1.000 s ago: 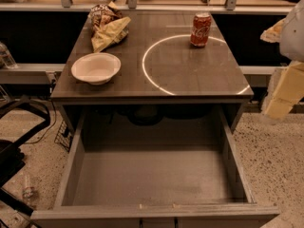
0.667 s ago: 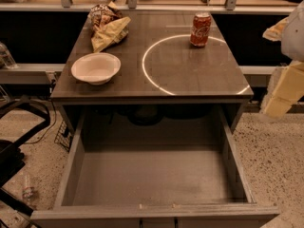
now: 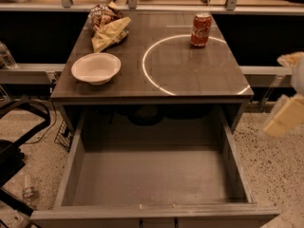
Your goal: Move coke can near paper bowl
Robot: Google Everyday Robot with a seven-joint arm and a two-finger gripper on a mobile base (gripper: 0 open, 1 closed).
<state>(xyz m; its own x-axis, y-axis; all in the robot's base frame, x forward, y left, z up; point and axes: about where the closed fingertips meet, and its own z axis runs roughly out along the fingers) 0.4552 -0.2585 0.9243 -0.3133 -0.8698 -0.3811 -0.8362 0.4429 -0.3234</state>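
Observation:
The coke can (image 3: 201,29), red with white script, stands upright at the far right of the dark table top (image 3: 190,75), on the edge of a white circle mark. The paper bowl (image 3: 96,68), white and shallow, sits at the near left of the table top, well apart from the can. My gripper (image 3: 284,116) shows as blurred cream-coloured parts at the right edge of the camera view, off the table's right side and higher than the table top, holding nothing that I can see.
A brown chip bag (image 3: 101,14) and a yellow chip bag (image 3: 110,33) lie at the far left, behind the bowl. A wide drawer (image 3: 152,175) stands pulled open below the table's front edge. A counter rail runs behind the table.
The cream gripper parts at the right edge have moved downward in the view. The can, bowl and bags have not moved.

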